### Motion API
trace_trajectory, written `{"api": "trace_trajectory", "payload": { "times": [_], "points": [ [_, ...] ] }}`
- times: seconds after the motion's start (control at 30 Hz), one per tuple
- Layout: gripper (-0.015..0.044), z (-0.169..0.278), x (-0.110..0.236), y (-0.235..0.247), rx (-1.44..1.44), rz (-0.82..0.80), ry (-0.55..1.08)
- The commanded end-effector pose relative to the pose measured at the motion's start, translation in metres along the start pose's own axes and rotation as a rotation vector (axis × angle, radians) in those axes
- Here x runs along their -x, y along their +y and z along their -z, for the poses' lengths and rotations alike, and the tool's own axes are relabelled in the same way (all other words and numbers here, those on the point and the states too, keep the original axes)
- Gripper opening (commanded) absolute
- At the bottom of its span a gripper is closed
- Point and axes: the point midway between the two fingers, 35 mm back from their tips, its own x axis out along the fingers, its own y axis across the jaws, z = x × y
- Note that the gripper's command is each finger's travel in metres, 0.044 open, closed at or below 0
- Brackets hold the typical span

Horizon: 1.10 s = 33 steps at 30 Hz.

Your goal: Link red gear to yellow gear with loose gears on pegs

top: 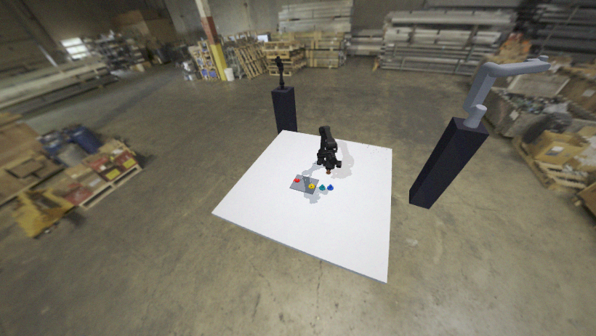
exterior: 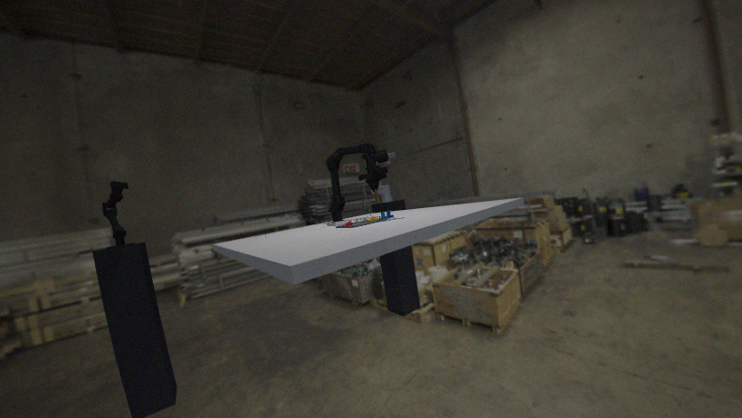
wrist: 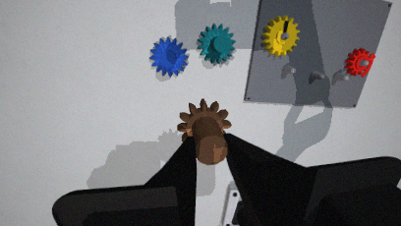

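My gripper is shut on the handle of a brown gear and holds it above the table, off the board's far right corner in the top view. The grey board carries the yellow gear with its black stripe and the red gear. Three bare pegs stand between and below them in the wrist view: one peg, a middle peg and one nearer red. A teal gear and a blue gear stand on the table beside the board.
The white table bears the board and loose gears. Arm shadows fall across the board and table. Two dark pillars stand beyond the table, one with a small black arm and one with a grey arm.
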Motion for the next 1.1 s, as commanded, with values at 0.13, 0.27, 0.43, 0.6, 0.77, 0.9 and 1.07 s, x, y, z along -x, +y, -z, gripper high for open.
{"api": "trace_trajectory", "payload": {
  "times": [0.13,0.27,0.43,0.6,0.77,0.9,1.07],
  "points": [
    [0.0,-0.008,-0.005,-0.015,-0.015,0.001,-0.004],
    [0.0,-0.011,-0.008,-0.023,-0.02,0.002,-0.003],
    [0.0,-0.015,-0.012,-0.033,-0.034,0.004,-0.001],
    [0.0,-0.018,-0.015,-0.044,-0.054,0.008,0.002],
    [0.0,-0.02,-0.018,-0.054,-0.049,0.008,0.001],
    [0.0,-0.022,-0.02,-0.063,-0.046,0.008,0.0],
    [0.0,-0.025,-0.024,-0.073,-0.041,0.009,0.0]
  ]
}}
